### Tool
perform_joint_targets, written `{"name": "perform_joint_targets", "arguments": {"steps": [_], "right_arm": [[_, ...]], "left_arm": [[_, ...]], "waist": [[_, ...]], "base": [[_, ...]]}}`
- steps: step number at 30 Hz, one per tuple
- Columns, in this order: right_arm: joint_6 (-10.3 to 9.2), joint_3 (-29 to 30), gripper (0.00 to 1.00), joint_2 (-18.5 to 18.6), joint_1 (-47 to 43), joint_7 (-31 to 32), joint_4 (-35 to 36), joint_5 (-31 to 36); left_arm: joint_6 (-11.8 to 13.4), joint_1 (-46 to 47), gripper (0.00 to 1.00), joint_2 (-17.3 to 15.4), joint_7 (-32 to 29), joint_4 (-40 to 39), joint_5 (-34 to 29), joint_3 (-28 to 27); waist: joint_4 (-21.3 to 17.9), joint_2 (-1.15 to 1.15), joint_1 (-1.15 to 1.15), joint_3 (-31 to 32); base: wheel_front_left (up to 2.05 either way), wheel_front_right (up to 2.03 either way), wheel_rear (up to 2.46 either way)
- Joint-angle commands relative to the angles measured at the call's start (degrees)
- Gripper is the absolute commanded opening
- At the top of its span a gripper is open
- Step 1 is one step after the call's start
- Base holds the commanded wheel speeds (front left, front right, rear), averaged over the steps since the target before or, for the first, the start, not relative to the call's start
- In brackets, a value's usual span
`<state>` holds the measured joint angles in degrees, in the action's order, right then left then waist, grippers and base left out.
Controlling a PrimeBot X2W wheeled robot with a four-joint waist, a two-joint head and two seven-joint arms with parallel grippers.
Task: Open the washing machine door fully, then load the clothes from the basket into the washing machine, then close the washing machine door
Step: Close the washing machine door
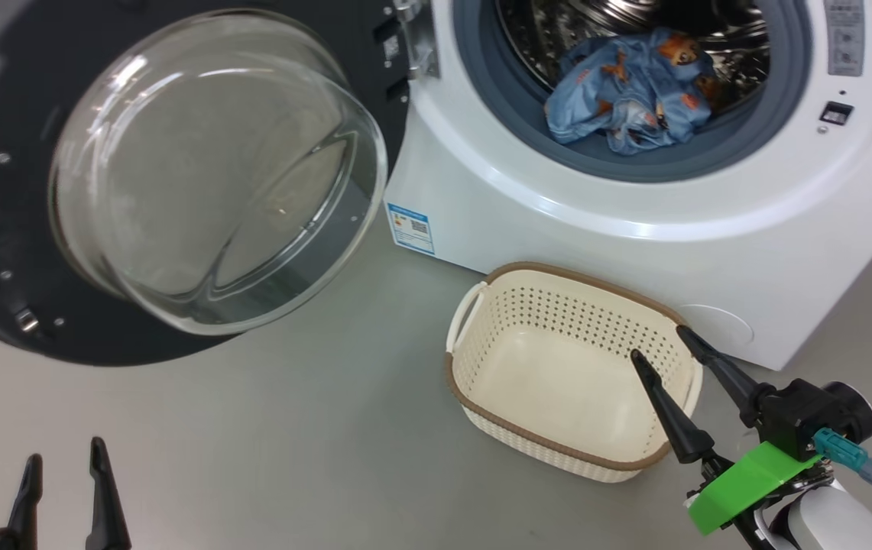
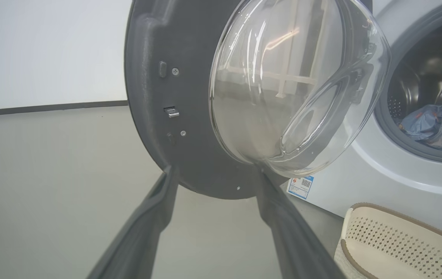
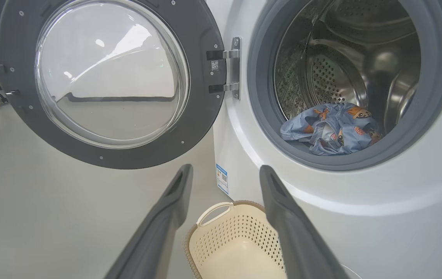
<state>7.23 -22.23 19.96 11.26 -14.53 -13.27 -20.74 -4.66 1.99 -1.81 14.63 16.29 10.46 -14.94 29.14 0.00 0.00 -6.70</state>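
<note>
The washing machine (image 1: 634,252) is a smooth white box. Its steel drum (image 3: 341,69) is punched with fine holes and ringed by a grey rubber gasket (image 3: 261,97). The washing machine door (image 1: 214,176) hangs swung wide at the machine's left, dark around a bulging clear glass bowl. The clothes (image 1: 627,92), crumpled light blue fabric with orange-brown bears, lie inside the machine at the drum's front, touching the gasket. The basket (image 1: 558,313), perforated cream plastic with rounded corners and a brown woven-look rim, sits on the grey floor (image 1: 290,428) just in front of the machine. My right tool (image 1: 658,342) is spread wide and empty above the basket. My left tool (image 1: 65,451) is also wide and empty, low beneath the door.
</note>
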Motion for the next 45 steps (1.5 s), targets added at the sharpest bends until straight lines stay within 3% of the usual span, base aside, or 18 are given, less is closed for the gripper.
{"name": "perform_joint_targets", "arguments": {"steps": [1,24,25,27,28,34,37,41,45], "right_arm": [[0.25,-1.1,0.89,0.7,1.2,-0.5,1.0,-0.4],[0.25,-3.7,0.89,0.4,2.4,-0.5,0.4,-1.2],[0.25,-3.6,0.89,0.4,2.3,-0.5,0.4,-1.2],[0.25,-3.5,0.89,0.4,2.3,-0.5,0.5,-1.2],[0.25,-3.5,0.89,0.4,2.3,-0.5,0.5,-1.2],[0.25,-3.2,0.90,0.7,2.3,-0.5,0.8,-1.1],[0.25,-3.0,0.90,0.9,2.3,-0.5,0.9,-1.0],[0.25,-2.7,0.90,1.1,2.2,-0.5,1.1,-0.9],[0.25,-2.3,0.91,1.4,2.2,-0.5,1.3,-0.8]], "left_arm": [[0.6,-0.1,1.00,-1.1,0.4,-1.8,0.1,-1.6],[1.7,-1.3,1.00,-1.1,0.4,-4.3,0.7,-2.1],[1.6,-1.1,0.78,-1.1,0.4,-4.4,0.8,-2.3],[1.2,-0.5,0.19,-1.1,0.4,-4.8,1.5,-2.6],[0.9,-0.1,0.00,-1.1,0.4,-5.2,1.7,-2.8],[-1.3,3.4,0.00,-1.6,0.4,-8.0,4.3,-5.2],[-2.2,6.6,0.00,-3.7,0.4,-8.7,7.8,-6.9],[-2.7,13.1,0.00,-8.0,-0.5,-7.5,17.7,-8.8],[-2.8,20.4,0.00,-15.7,-5.4,-4.4,30.4,-9.0]], "waist": [[1.4,0.00,0.00,0.8],[1.7,0.00,0.00,0.7],[1.7,0.00,0.00,0.6],[1.7,0.00,0.00,0.4],[1.7,0.00,0.00,0.3],[1.8,0.00,0.00,-0.3],[1.8,0.00,0.00,-0.9],[1.9,0.00,0.00,-1.6],[1.9,0.00,0.00,-2.4]], "base": [[0.00,0.00,0.00],[0.00,0.00,0.00],[0.00,0.00,0.00],[0.00,0.00,0.00],[0.00,0.00,0.00],[0.00,0.00,0.00],[0.00,0.00,0.00],[0.00,0.00,0.00],[0.00,0.00,0.00]]}}
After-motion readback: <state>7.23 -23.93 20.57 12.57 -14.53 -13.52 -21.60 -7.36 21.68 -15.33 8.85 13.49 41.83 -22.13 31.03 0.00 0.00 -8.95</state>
